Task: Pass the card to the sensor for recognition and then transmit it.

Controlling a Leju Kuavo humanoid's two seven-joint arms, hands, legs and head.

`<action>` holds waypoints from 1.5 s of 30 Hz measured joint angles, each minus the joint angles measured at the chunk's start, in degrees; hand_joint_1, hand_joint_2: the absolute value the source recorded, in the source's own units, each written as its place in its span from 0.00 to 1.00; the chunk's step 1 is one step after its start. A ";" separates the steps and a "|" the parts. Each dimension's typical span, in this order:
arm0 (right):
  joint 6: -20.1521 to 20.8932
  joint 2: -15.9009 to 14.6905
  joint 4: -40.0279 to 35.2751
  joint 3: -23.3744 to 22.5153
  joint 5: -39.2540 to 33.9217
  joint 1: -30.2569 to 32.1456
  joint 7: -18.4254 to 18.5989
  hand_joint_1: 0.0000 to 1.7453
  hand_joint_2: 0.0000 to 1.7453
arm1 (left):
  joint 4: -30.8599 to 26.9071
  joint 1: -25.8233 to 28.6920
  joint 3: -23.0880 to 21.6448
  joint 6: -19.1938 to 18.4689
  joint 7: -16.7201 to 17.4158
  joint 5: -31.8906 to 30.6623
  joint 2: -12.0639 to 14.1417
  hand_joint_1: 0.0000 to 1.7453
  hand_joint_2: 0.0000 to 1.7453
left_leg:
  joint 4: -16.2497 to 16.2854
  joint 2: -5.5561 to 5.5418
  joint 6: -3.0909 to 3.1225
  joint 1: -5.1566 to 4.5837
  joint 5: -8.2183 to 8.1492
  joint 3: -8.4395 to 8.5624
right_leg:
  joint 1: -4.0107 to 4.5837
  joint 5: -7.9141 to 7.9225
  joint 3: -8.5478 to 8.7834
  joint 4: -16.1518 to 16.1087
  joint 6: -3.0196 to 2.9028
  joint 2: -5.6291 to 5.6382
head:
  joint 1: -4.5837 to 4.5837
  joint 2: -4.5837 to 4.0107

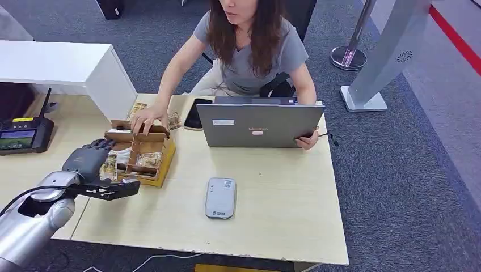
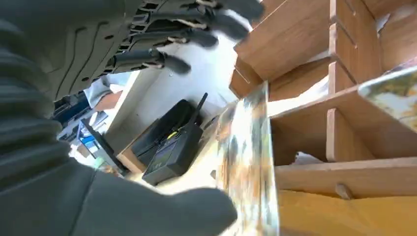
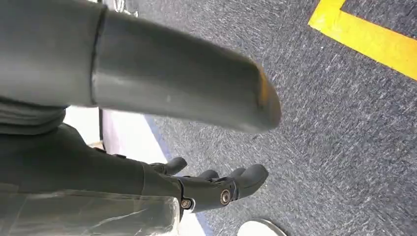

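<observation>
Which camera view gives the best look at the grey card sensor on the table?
The head view: the grey card sensor lies whole and unblocked on the table, in front of the laptop. The left wrist view looks at the wooden card box instead, and the right wrist view looks at carpet.

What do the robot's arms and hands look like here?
The left arm is silver metal, rounded, with a black cable looped along it and a black bracket at the wrist. The left hand has a grey ribbed cover and dark fingers. The right hand has a thick grey thumb and darker fingers with small round screws.
</observation>
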 joint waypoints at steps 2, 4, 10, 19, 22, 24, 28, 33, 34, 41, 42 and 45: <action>0.00 0.00 0.00 0.00 0.02 -0.02 -0.02 0.00 0.00 | 0.20 -0.09 0.00 0.00 -0.07 0.00 0.02 0.00 1.00 | 0.00 0.00 0.00 0.00 0.00 0.00 | 0.00 0.00 0.00 0.00 0.00 0.00 | 0.00 0.00; 0.00 0.00 0.00 0.00 0.02 -0.02 0.00 0.00 0.00 | 0.31 -0.18 -0.05 -0.02 -0.07 0.00 0.02 0.00 1.00 | 0.00 0.00 0.00 0.00 0.00 0.00 | 0.00 0.00 0.00 0.00 0.00 0.00 | 0.00 0.00; 0.09 0.00 0.00 0.00 0.09 -0.04 0.07 0.00 0.00 | 0.74 -0.44 -0.11 0.00 -0.09 0.00 0.00 0.00 1.00 | 0.00 0.00 0.00 0.00 0.00 0.00 | 0.00 0.00 0.00 0.00 0.00 0.00 | 0.00 0.00; 0.09 0.00 0.00 0.00 0.13 -0.09 0.20 0.00 0.00 | 1.27 -0.69 -0.29 0.20 -0.09 0.09 -0.04 0.00 1.00 | 0.00 0.00 0.00 0.00 0.00 0.00 | 0.00 0.00 0.00 0.00 0.00 0.00 | 0.00 0.00; 0.11 0.00 0.00 0.00 0.13 -0.19 0.17 0.00 0.00 | 1.53 -1.10 -0.50 0.15 -1.39 1.22 -0.54 0.00 1.00 | 0.00 -0.01 0.00 0.00 0.00 0.00 | 0.00 0.00 0.00 0.00 0.00 -0.01 | 0.00 0.00; 0.20 0.00 0.00 0.00 0.13 -0.35 0.17 0.00 0.00 | 1.71 -1.51 -0.70 -0.22 -2.16 2.21 -0.94 0.00 1.00 | 0.00 0.00 0.00 0.00 0.00 0.00 | 0.00 0.00 0.00 0.00 0.00 0.00 | 0.00 0.00; 0.24 0.00 0.00 0.00 0.13 -0.55 0.15 0.00 0.00 | 1.97 -2.39 -1.25 -0.09 -3.54 4.19 -2.25 0.00 1.00 | 0.00 -0.02 0.00 -0.01 0.00 0.00 | 0.00 0.00 0.00 0.00 0.00 -0.02 | 0.00 0.00; 0.26 0.00 0.00 0.00 0.13 -0.70 0.15 0.00 0.00 | 2.29 -3.20 -2.06 0.02 -4.52 6.23 -3.80 0.00 1.00 | 0.00 0.00 0.00 -0.01 0.00 0.00 | 0.00 0.00 -0.01 0.00 0.00 0.00 | 0.00 0.00; 0.26 0.00 0.00 0.00 0.13 -0.71 0.15 0.00 0.00 | 2.43 -3.57 -2.25 0.02 -4.52 6.27 -4.07 0.00 1.00 | 0.00 -0.01 0.00 -0.01 0.00 -0.01 | 0.00 0.00 -0.01 0.00 0.00 -0.01 | 0.00 0.00; 0.28 0.00 0.00 0.00 0.18 -0.77 0.15 0.00 0.00 | 2.91 -4.51 -3.04 0.02 -4.52 6.51 -5.20 0.00 1.00 | 0.00 0.00 0.00 0.00 0.00 -0.01 | 0.00 0.00 -0.02 0.00 0.00 0.01 | 0.00 0.00; 0.28 0.00 0.00 0.00 0.20 -0.78 0.15 0.00 0.00 | 2.93 -4.56 -3.13 0.02 -4.52 6.51 -5.33 0.00 1.00 | 0.00 0.00 0.00 0.00 0.00 -0.01 | 0.00 0.00 -0.02 0.00 0.00 0.00 | 0.00 0.00; 0.31 0.00 0.00 0.02 0.24 -0.81 0.15 0.00 0.00 | 3.04 -4.79 -3.39 0.09 -4.55 6.93 -5.70 0.00 1.00 | 0.00 0.00 0.00 0.00 0.00 -0.01 | 0.00 0.00 -0.01 0.00 0.00 0.01 | 0.00 0.00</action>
